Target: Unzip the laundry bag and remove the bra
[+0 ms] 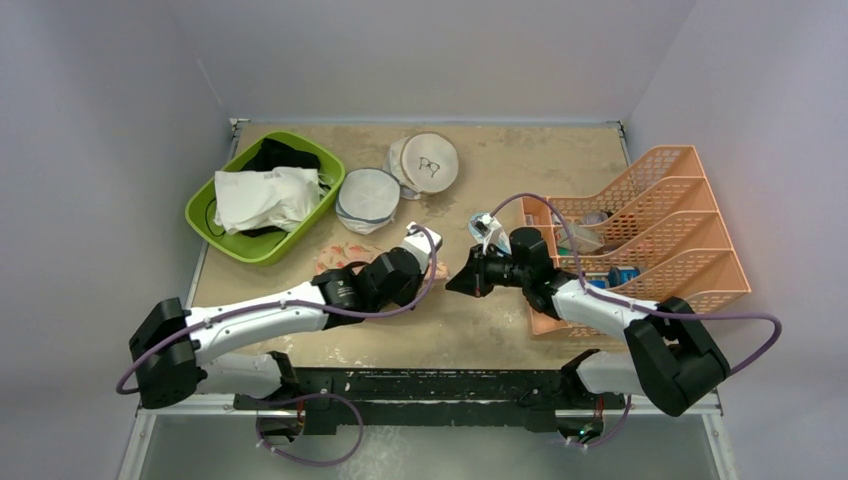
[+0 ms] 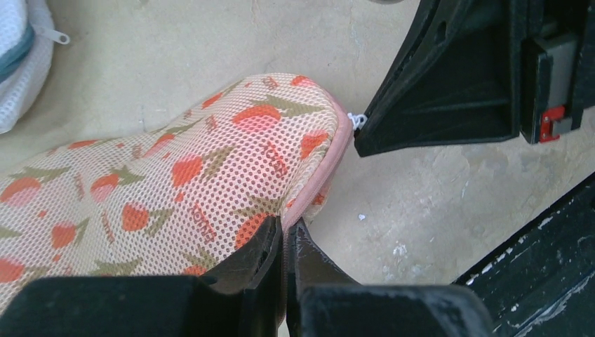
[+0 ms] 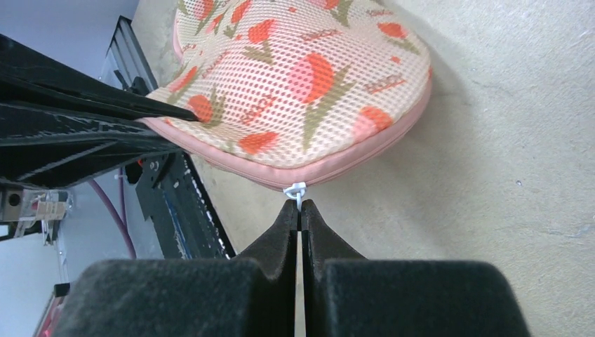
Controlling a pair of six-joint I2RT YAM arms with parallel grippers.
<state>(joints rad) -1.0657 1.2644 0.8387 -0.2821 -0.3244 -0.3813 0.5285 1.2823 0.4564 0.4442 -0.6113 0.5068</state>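
Left tool [image 2: 285,228] is pinched shut on the pink edge trim of the laundry bag [image 2: 175,182], its fingers [image 2: 252,253] pressed together over the piping near one rounded end. Right tool [image 3: 300,209] is also clamped tight, gripping the small white zip pull [image 3: 295,189] that sticks out from the seam at that same end. Both tools come in from opposite sides and sit just beside each other near the middle of the surface [image 1: 500,330]. The laundry bag's gripped end is held up there, the bag largely under the left arm in the top view, and the seam that shows is zipped. Behind it on the left are a green tray [image 1: 262,250] of white and black garments and round white bags [image 1: 368,198]. An orange rack [image 1: 690,200] stands at the right.
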